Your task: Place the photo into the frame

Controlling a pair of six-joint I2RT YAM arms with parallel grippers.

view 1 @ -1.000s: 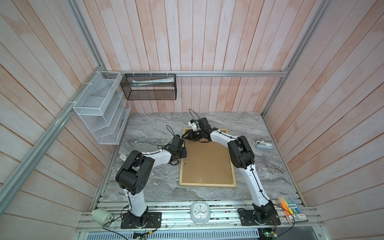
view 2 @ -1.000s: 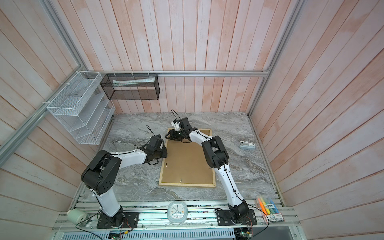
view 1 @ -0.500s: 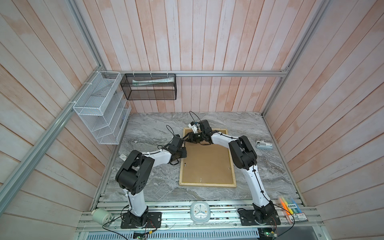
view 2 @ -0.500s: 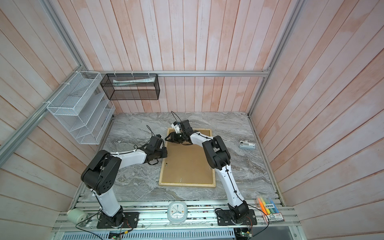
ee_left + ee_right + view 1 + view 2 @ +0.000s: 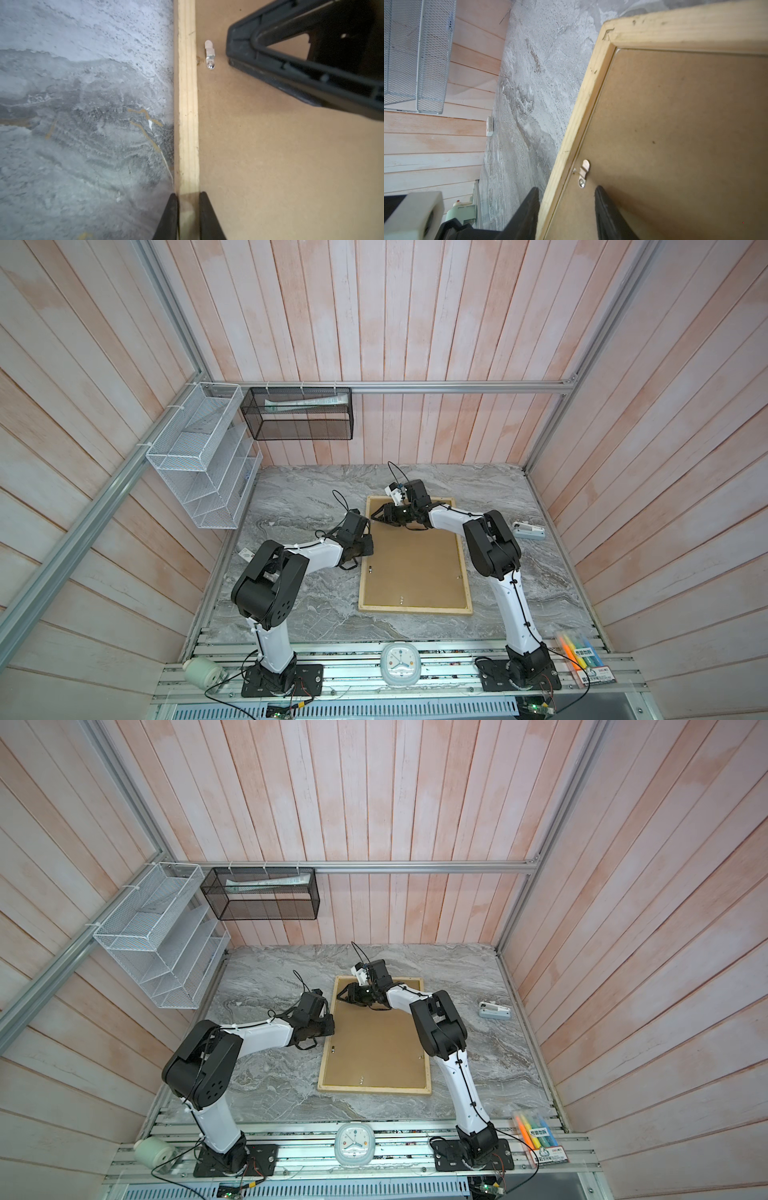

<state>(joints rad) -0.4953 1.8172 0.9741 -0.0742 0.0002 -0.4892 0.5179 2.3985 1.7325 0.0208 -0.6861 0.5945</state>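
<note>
Rectangular picture frame of thin pale natural-wood strips (image 5: 415,609) (image 5: 374,1088) lies flat, back side up, mid grey marbled tabletop (image 5: 291,497) (image 5: 478,1052), between the two arms. Its long axis runs front-to-back, so the short rails face the arm bases and the back wall. A plain brown backing board (image 5: 415,564) (image 5: 374,1048) sits inside the rails and fills the opening. Photo not visible in any view.

Left gripper (image 5: 368,549) (image 5: 188,197) is about midway along the frame's left long rail. Its fingers (image 5: 169,216) are pinching that rail, one on the tabletop side and one on the board side.

Right gripper (image 5: 376,515) (image 5: 568,190) reaches across near the far left corner. Its fingers (image 5: 529,207) are spread and straddle the same rail without closing on it.

A small silver metal turn tab (image 5: 583,174) (image 5: 209,56) lies on the board just beside the rail, between the right fingers.
</note>
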